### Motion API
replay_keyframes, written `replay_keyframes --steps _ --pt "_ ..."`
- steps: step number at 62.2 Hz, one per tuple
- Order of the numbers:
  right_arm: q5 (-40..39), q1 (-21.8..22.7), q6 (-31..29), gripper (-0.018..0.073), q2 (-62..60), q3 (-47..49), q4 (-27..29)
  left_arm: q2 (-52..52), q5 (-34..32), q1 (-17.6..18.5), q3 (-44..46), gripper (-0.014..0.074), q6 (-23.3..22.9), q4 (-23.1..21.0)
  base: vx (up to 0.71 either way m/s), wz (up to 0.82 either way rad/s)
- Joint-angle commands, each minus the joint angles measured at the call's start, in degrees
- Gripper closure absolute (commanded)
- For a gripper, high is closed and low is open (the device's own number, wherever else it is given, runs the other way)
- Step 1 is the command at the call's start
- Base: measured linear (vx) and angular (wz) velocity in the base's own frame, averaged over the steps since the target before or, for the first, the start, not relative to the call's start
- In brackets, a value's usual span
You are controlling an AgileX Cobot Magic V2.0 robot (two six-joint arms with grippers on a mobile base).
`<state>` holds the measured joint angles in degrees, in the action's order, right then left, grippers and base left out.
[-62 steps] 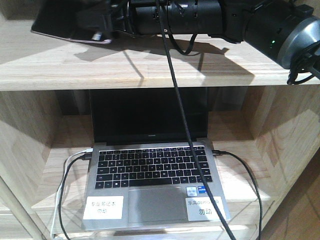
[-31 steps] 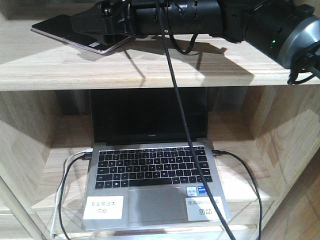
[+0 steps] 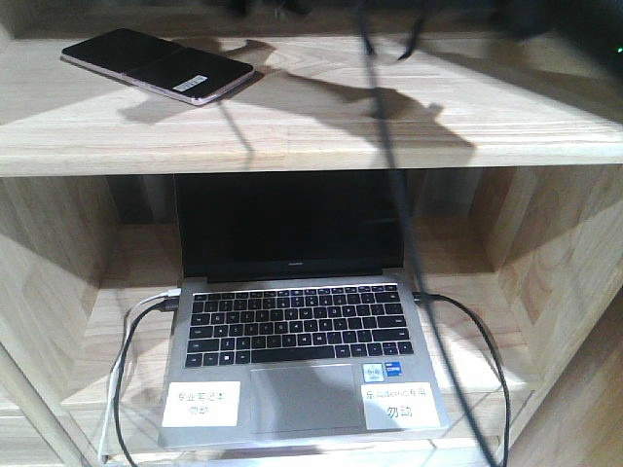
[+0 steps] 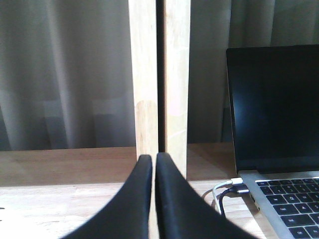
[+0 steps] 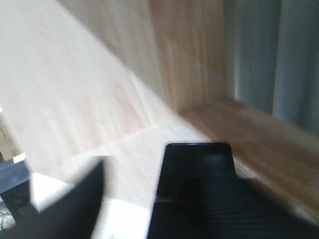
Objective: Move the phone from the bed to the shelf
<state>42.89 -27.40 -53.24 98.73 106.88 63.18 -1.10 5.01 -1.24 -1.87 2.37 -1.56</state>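
Observation:
The phone (image 3: pixel 156 66), a glossy black slab with a pinkish rim and a white sticker, lies flat on the top board of the pale wooden shelf (image 3: pixel 321 126), at its left end. Nothing touches it in the front view, where only blurred dark parts of the right arm show at the top edge. In the blurred right wrist view the phone (image 5: pixel 197 174) lies on the shelf (image 5: pixel 124 144) and my right gripper (image 5: pixel 169 172) is open, its fingers (image 5: pixel 75 199) apart and holding nothing. My left gripper (image 4: pixel 153 160) is shut and empty in front of a wooden upright. The bed is out of view.
An open grey laptop (image 3: pixel 297 350) with plugged-in cables (image 3: pixel 127 331) sits in the compartment under the top board, and shows at the right as the laptop (image 4: pixel 274 114) in the left wrist view. A blurred black cable (image 3: pixel 389 165) hangs across it. Wooden uprights (image 4: pixel 159 74) stand before grey curtains.
The right arm, which lay across the top board with its gripper at the phone, has drawn up and back, mostly out of the front view. The phone stays flat on the shelf, released.

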Motion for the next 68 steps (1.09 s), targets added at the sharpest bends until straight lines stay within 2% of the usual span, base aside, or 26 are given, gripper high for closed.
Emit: replay_keyframes --steps 1,3,35,49,61,68 --pt "0.02 0.21 1.11 0.0535 -4.73 1.80 -2.36 -0.42 -4.12 -0.19 1.43 0.0595 -0.50 -0.56 0.00 0.00" --pt "0.33 0.21 1.90 0.0576 -5.44 1.80 -3.85 -0.42 -4.12 -0.19 1.43 0.0595 -0.50 -0.56 0.00 0.00" --pt "-2.27 0.21 14.38 0.0564 -16.51 0.26 -20.74 -0.42 -4.12 -0.19 1.43 0.0595 -0.50 -0.56 0.00 0.00" --pt "-17.17 0.21 13.49 0.0564 -26.99 -19.92 -20.33 -0.42 -4.12 -0.19 1.43 0.0595 -0.50 -0.56 0.00 0.00" --pt "-20.97 0.21 7.20 0.0564 -38.16 -35.17 -15.38 -0.42 -4.12 -0.19 1.43 0.0595 -0.50 -0.56 0.00 0.00" --pt "-22.14 0.21 6.36 0.0564 -44.44 -41.27 -14.54 -0.42 -4.12 -0.19 1.43 0.0595 -0.50 -0.56 0.00 0.00"
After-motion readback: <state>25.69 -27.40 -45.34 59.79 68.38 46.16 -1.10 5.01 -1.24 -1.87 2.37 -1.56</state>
